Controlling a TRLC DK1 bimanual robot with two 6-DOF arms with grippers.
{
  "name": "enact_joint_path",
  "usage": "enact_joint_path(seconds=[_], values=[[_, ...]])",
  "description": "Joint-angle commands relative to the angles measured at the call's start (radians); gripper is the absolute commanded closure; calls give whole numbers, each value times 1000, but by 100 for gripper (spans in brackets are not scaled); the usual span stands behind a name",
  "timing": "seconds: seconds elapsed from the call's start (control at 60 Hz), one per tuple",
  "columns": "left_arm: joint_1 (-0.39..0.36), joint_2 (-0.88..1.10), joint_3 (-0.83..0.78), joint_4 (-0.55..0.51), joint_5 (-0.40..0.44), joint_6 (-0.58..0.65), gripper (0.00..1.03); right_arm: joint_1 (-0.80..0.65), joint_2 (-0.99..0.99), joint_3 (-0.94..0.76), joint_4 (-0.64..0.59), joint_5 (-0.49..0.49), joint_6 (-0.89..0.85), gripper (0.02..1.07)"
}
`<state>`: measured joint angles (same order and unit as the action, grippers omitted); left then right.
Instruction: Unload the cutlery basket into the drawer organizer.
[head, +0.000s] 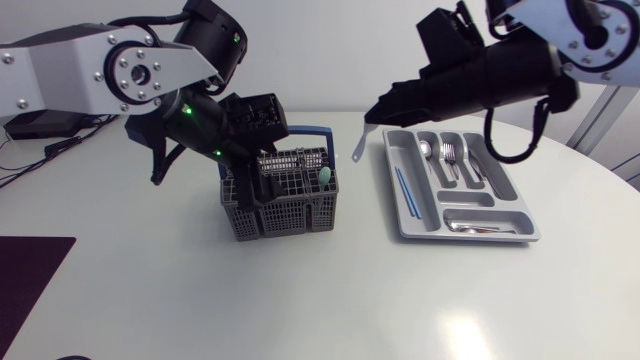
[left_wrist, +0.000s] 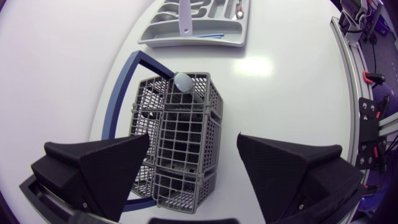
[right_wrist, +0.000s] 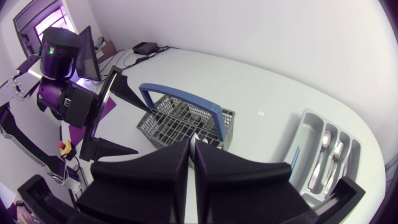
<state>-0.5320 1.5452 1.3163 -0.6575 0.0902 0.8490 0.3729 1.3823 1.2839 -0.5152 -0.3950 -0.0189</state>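
One grey cutlery basket (head: 292, 205) with a blue handle stands on the desk. One pale round-tipped utensil (left_wrist: 182, 81) sticks up from it, and I cannot count what else lies inside. My left end effector (left_wrist: 193, 140) hangs right above the basket, fingers spread wide. My right end effector (head: 373, 114) is high above the desk, pressed together on one silver piece of cutlery (head: 358, 145). One grey drawer organizer (head: 470, 238) sits near the basket. It holds two thin blue sticks (head: 405, 190), one spoon (head: 425, 150), one fork (head: 447, 152) and more silver pieces. The desk (head: 300, 300) is white, glossy and round-edged.
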Motion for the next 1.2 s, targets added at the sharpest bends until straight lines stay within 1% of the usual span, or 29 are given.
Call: enact_joint_path(seconds=[0.0, 0.167, 0.217, 0.3, 0.367, 0.483, 0.617, 0.767, 0.9, 0.983, 1.183], values=[[3, -13, -23, 9, 6, 15, 5, -40, -54, -67, -16, 25, -4, 101], [-2, -10, -22, 25, 6, 33, 5, -120, -144, -195, -8, 104, -67, 101], [-5, -4, -15, 33, 6, 35, 5, -154, -161, -227, 0, 108, -82, 101], [-13, 4, -5, 36, 6, 35, 5, -212, -186, -290, 18, 145, -121, 101], [-17, 9, -2, 36, 6, 33, 5, -243, -207, -345, 46, 199, -154, 101], [-22, 12, 3, 36, 6, 33, 5, -316, -209, -403, 75, 232, -193, 101], [-22, 12, -3, 36, 6, 33, 5, -368, -200, -460, 119, 297, -231, 101], [-20, 9, -11, 36, 6, 33, 5, -387, -161, -486, 149, 374, -248, 101], [-20, 3, -22, 36, 6, 32, 5, -404, -68, -497, 208, 413, -265, 101], [-20, 0, -29, 36, 6, 32, 5, -405, -8, -520, 284, 467, -282, 101], [-20, -10, -35, 36, 6, 33, 5, -428, 109, -534, 360, 515, -311, 101]])
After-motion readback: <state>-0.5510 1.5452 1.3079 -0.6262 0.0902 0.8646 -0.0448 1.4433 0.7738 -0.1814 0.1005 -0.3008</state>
